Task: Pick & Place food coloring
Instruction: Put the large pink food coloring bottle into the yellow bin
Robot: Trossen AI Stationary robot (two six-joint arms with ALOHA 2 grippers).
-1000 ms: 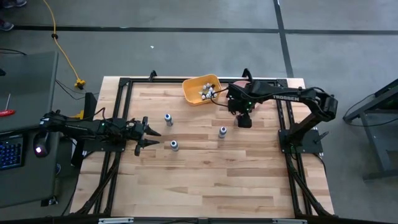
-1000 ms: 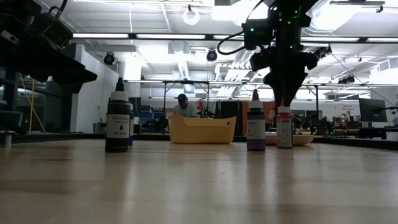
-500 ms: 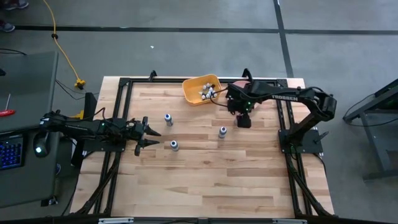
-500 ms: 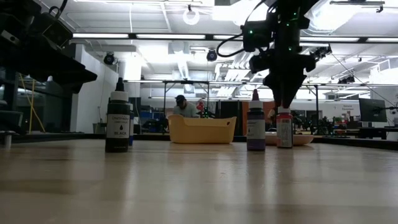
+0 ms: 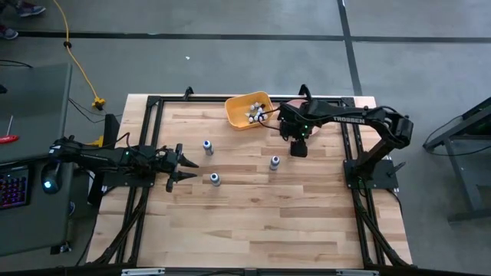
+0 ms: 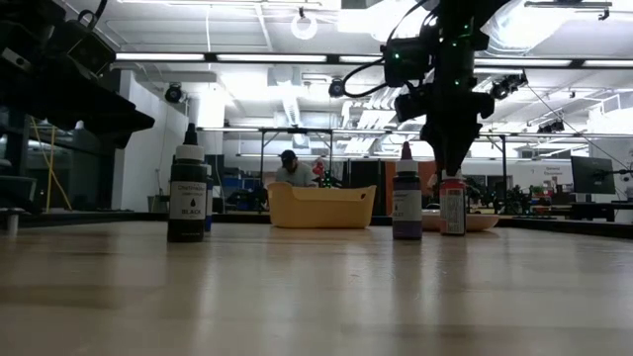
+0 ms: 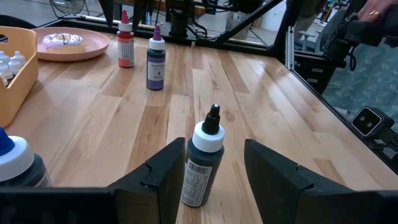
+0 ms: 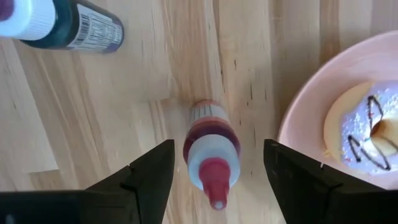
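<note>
The wooden table (image 5: 253, 222) carries 4 upright bottles (image 5: 275, 162), a yellow bin (image 5: 238, 113) and a pink plate (image 7: 65, 50).

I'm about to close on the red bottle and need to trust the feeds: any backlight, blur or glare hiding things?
Low view: ceiling lights backlight the scene, so the right claw and black bottle read as dark silhouettes. Right wrist view: the red bottle is evenly lit but its cap is slightly soft, being so close. High view: even light, bottles tiny. Left wrist view: clear, no glare.

We see one bottle (image 8: 211, 151) standing on the bench (image 8: 93, 124) between our right fingers (image 8: 149, 171), the plate (image 8: 323, 93) just beside them.
</note>
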